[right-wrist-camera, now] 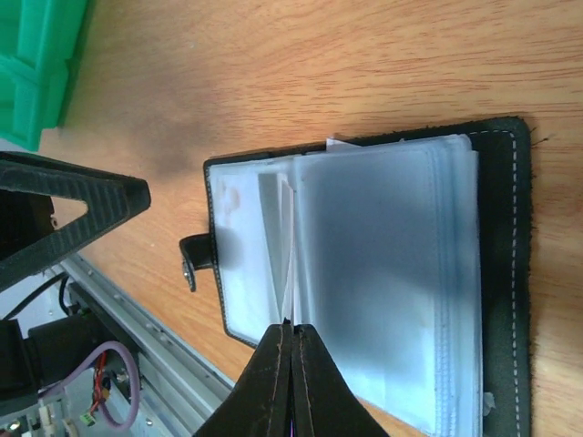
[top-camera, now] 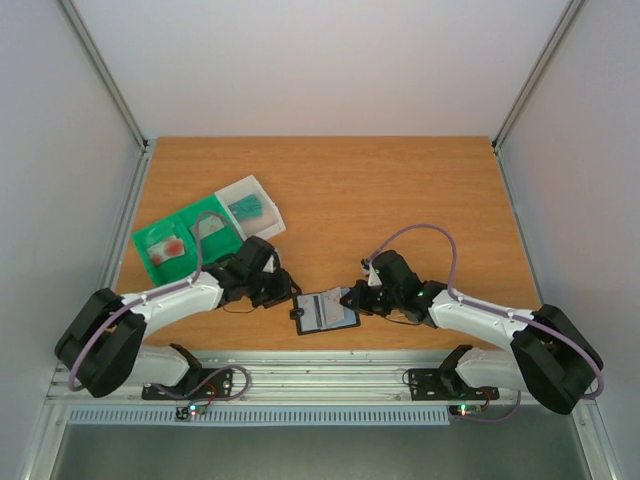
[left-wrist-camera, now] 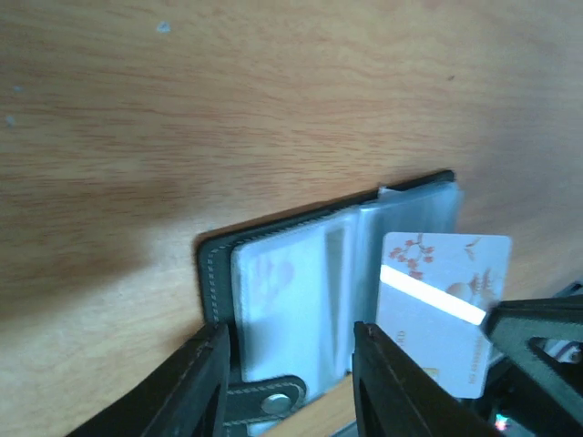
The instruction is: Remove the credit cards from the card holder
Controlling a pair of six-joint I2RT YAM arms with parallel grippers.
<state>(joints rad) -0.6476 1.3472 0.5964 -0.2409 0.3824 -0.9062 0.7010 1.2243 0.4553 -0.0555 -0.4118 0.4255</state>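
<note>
Your left gripper [left-wrist-camera: 290,337], jaws part-open, straddled the tab edge of the card holder [left-wrist-camera: 273,291]; your right gripper [right-wrist-camera: 293,330], jaws closed, held the flowery card above the sleeves.

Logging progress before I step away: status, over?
Left gripper open at card holder tab edge. Right gripper shut on white card at the open sleeves. Nothing in the way.

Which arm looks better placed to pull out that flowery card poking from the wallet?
The right. The left gripper stands open over the card holder, just beside the flowery card. The right gripper is pinched shut on the flowery card, holding it over the sleeves.
</note>
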